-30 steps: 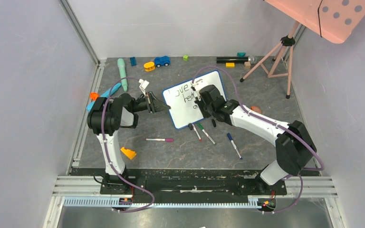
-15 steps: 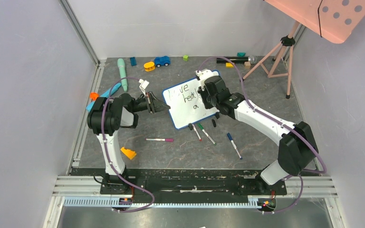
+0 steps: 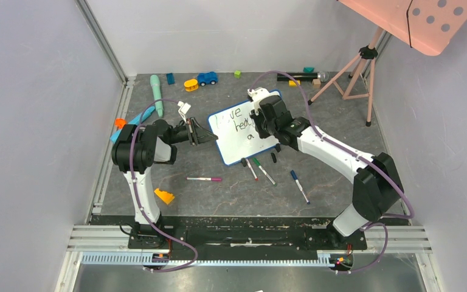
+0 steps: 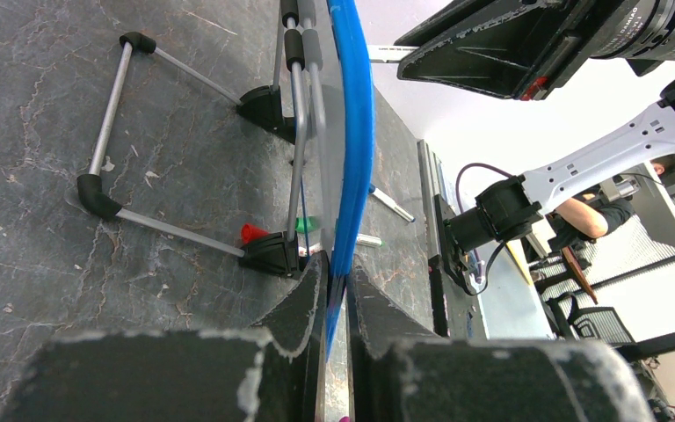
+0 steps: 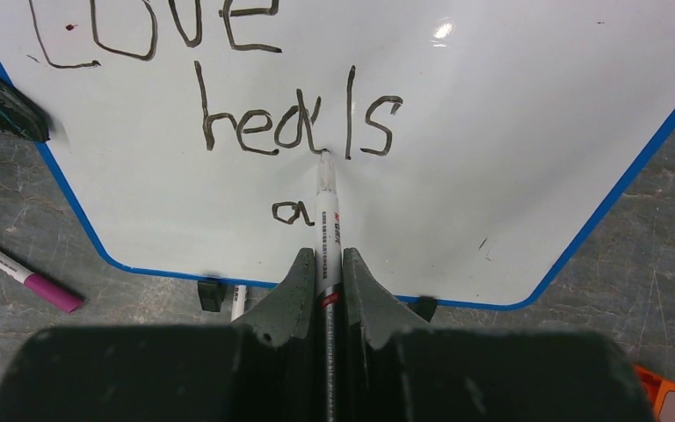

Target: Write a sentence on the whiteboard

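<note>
The whiteboard (image 3: 236,146), white with a blue frame, stands tilted on the table's middle. My left gripper (image 3: 209,136) is shut on its left blue edge (image 4: 352,132), the jaws pinching the frame (image 4: 337,277). The sentence (image 5: 228,123) reads "Love", "heals" and a lone "a" (image 5: 291,212) in dark marker. My right gripper (image 5: 326,259) is shut on a white marker (image 5: 326,215). The marker's tip (image 5: 323,156) sits at the board just under "heals", above and right of the "a". In the top view the right gripper (image 3: 260,119) hangs over the board's right half.
Loose markers lie in front of the board: a pink-capped one (image 3: 205,179), two (image 3: 258,170) near its lower edge and a blue one (image 3: 300,186). An orange wedge (image 3: 164,196) lies near the left base. Toys (image 3: 199,79) and a tripod (image 3: 352,73) stand at the back.
My right gripper has moved with the marker a little up and back. The left gripper and the board have stayed still.
</note>
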`<control>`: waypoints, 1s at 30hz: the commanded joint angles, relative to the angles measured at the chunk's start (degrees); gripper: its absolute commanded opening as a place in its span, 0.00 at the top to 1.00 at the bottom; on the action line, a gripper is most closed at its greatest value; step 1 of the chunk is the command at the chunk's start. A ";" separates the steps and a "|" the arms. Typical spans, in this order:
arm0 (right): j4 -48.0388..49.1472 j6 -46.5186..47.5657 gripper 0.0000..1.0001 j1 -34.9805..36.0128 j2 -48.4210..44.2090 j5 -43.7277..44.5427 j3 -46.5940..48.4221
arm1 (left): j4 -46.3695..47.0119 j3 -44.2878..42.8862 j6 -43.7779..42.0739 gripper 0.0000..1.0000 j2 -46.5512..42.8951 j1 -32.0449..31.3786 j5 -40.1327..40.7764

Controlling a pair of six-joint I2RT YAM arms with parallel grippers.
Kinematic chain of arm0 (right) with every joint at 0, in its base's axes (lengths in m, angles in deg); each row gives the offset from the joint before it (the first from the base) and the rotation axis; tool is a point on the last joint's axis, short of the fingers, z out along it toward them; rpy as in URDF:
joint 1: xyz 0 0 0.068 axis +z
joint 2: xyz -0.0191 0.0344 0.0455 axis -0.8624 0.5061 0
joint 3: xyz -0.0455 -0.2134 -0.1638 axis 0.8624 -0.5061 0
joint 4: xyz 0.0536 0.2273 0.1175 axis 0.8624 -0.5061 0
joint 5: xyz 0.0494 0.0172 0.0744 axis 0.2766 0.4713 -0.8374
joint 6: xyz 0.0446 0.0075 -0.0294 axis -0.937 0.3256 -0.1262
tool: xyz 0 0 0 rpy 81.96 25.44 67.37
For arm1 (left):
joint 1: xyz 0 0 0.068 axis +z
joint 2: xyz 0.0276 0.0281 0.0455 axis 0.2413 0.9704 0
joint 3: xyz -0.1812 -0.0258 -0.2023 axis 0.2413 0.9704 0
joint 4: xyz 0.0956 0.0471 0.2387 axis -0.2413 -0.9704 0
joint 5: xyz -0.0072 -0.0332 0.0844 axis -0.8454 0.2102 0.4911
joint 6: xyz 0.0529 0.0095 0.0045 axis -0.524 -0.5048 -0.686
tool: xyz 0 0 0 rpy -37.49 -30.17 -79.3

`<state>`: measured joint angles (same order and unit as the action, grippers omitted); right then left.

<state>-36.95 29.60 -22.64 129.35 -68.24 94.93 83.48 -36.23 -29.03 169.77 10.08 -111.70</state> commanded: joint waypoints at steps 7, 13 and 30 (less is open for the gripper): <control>1.85 0.21 1.00 -0.07 0.32 0.66 -0.18 | 2.56 0.36 -0.24 0.98 -0.38 -0.35 -4.23; 2.08 0.35 1.00 -0.05 0.73 0.97 -1.52 | 2.56 0.35 -0.26 0.98 -0.42 -0.35 -4.23; 2.24 -0.54 1.00 -0.06 -2.55 0.78 -10.19 | 2.56 0.28 -0.15 0.98 -0.23 -0.34 -4.27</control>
<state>-36.03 29.40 -22.58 127.14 -68.22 86.36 83.48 -36.23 -29.03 169.77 10.08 -111.63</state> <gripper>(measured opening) 0.114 0.128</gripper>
